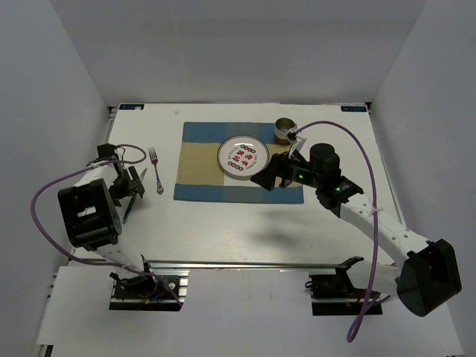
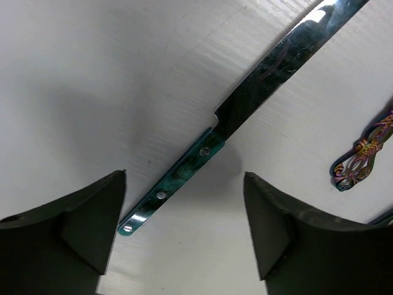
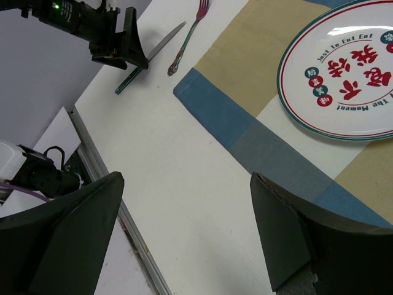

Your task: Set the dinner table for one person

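Beneath my wide-open, empty left gripper, the knife lies diagonally on the surface, handle between the jaws. My right gripper, also open, is farther off.

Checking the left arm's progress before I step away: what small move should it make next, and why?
Probably lower the left gripper and close on the knife. Its jaws stand open either side of the green handle, and the knife lies flat on the dinner table, left of the fork, outside the placemat holding the plate.
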You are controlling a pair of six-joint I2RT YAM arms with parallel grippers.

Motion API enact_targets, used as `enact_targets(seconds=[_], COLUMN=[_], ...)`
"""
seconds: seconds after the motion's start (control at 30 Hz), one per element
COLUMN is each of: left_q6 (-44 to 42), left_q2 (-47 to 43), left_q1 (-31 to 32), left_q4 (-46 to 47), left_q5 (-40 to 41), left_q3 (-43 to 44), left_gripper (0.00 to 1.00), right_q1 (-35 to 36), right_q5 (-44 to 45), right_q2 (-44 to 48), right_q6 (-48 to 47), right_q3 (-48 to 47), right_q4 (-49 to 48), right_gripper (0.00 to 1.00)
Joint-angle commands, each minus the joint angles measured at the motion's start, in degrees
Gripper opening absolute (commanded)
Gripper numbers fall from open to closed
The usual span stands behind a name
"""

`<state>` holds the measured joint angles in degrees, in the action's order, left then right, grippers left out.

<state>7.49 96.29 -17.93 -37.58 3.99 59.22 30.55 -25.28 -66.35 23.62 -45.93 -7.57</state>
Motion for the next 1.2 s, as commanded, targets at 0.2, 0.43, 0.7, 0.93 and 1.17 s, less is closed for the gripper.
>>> enact_targets(seconds=[0.2, 0.43, 0.7, 0.93, 1.17], left_q6=[0.8, 1.4, 3.1, 7.2, 15.9], left_q2=[0.8, 3.7, 8.7, 5.9, -14.1], left_q1=[-0.3, -0.3, 0.9, 2.0, 8.3], left_q4=[4.7, 7.3, 4.7, -2.9, -5.4], left_q5=[0.5, 0.1, 4.4, 2.2, -8.9], left_q3=[-3.8, -6.8, -3.2, 6.7, 6.6], left_gripper=[0.68, 0.47, 0.00, 0.00, 0.00], right_q1=[0.0, 0.0, 0.0, 0.0, 0.0], right_q5=[0.5, 0.8, 1.9, 3.8, 13.3], right_q2=[1.0, 1.4, 1.9, 3.0, 4.6], right_q6=[0.6, 1.2, 1.4, 2.5, 6.2], right_q3=[0.8, 1.6, 1.9, 1.5, -1.0], right_q4=[-3.8, -4.5, -4.3, -3.2, 2.6], right_gripper=[0.89, 0.89, 0.89, 0.89, 0.89])
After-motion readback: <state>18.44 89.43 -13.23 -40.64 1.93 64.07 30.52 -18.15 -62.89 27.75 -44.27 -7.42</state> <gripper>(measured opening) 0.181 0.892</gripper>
